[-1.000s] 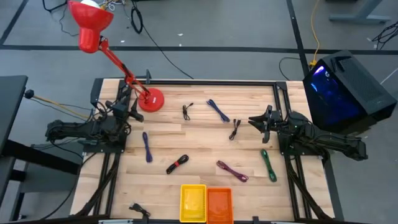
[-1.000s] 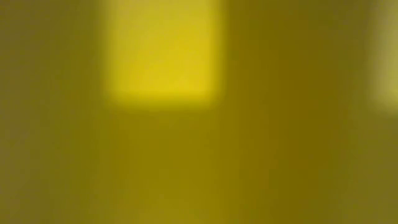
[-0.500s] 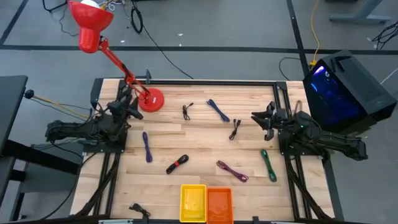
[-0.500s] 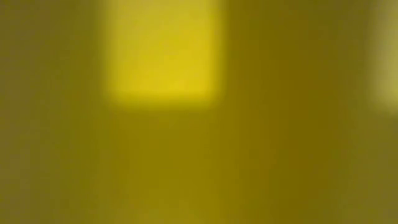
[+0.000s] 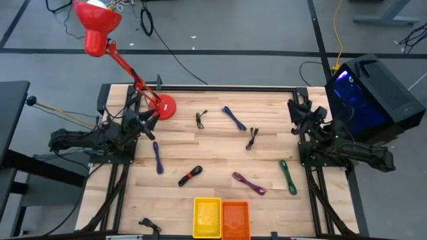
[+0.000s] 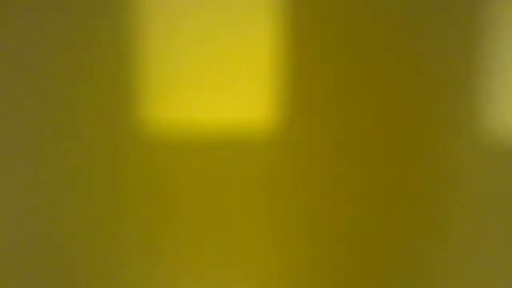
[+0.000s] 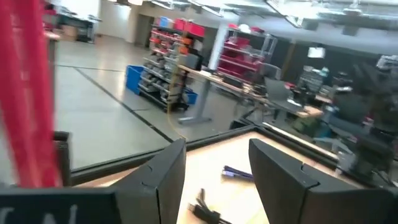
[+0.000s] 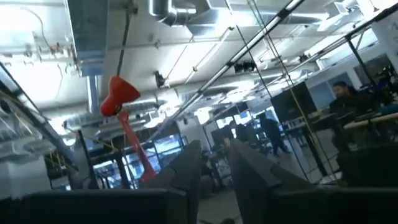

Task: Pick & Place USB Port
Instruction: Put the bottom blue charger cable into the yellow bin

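We have nothing held yet. Our left gripper, fingers partly apart and empty, hovers near the blue coiled cable on the wooden tabletop; we should descend squarely over it. Our right gripper is rising and turning, fingers partly apart, empty.

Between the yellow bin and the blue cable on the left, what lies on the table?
High view: a black-and-red cable lies between the yellow bin and blue cable.

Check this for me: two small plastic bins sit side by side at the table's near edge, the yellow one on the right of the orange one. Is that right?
Not quite. The high view shows the small yellow plastic bin on the left of the small orange plastic bin, not the right. The rest holds: they sit side by side at the near edge of the wooden table.
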